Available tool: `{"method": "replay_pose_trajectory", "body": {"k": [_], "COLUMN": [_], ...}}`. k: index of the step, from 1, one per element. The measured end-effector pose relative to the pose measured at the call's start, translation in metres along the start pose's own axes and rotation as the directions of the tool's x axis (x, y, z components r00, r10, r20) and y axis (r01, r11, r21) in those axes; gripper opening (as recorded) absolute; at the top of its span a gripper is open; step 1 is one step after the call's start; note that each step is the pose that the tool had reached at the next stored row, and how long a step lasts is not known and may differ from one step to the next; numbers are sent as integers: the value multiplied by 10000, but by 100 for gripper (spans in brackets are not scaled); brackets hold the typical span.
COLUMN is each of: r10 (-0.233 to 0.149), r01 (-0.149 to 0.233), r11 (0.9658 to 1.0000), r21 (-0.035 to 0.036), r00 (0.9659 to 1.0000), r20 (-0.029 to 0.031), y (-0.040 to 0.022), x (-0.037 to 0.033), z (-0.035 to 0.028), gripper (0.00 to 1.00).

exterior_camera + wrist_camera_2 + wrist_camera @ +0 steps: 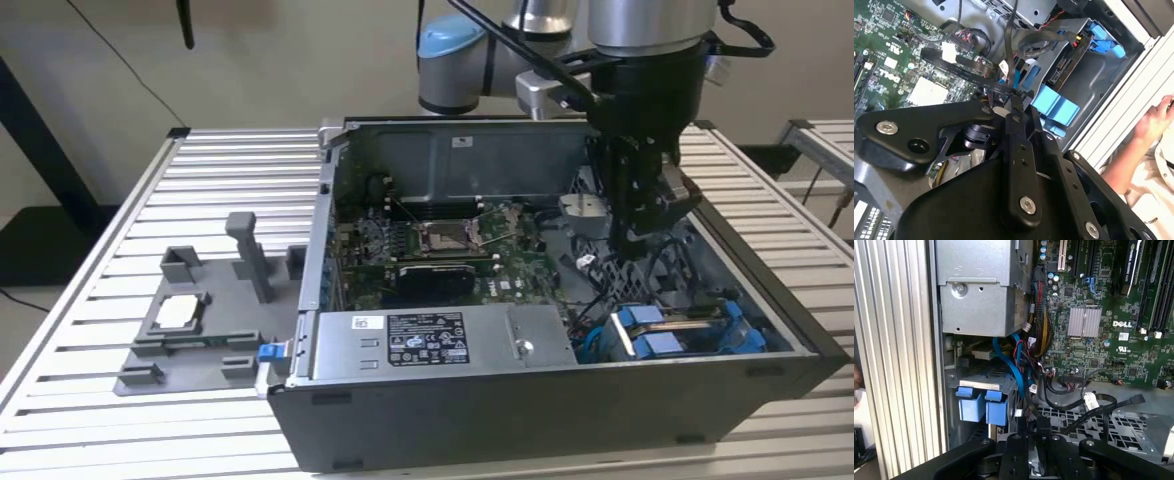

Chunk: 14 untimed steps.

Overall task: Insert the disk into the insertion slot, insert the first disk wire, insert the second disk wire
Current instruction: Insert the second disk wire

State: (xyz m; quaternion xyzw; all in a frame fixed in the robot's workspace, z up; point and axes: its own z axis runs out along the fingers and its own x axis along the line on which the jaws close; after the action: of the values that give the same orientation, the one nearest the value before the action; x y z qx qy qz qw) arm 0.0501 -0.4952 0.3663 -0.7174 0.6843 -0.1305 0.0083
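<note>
Inside case (534,420), jaws: we are pinching them shut on the disk wire (974,71).
Disk (678,328): sitting in its insertion slot (1096,90).
Care: we are aiming to seat the connector squarely.

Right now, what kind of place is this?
Probably a robotics lab bench: an open computer case on a slatted metal table, a robot arm reaching inside, its gripper shut on a wire.

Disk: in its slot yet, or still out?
In. The disk sits in the slot with its blue tabs facing out; the gripper is shut on a black wire instead.
</note>
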Motion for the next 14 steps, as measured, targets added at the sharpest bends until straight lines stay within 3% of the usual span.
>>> {"method": "replay_pose_trajectory", "body": {"k": [2,3,6,13,14], "r10": [1,0,0,-34,-60], "r01": [-1,0,0,34,60], "r11": [10000,10000,10000,10000,10000], "r21": [0,0,-6,-12,-7], "r00": [10000,10000,10000,10000,10000], "r20": [1,-1,4,9,15], "y": [1,1,-2,-5,-5], "x": [4,15,62,70,71], "z": [2,5,18,8,2], "gripper": [18,12,11,12,18]}}
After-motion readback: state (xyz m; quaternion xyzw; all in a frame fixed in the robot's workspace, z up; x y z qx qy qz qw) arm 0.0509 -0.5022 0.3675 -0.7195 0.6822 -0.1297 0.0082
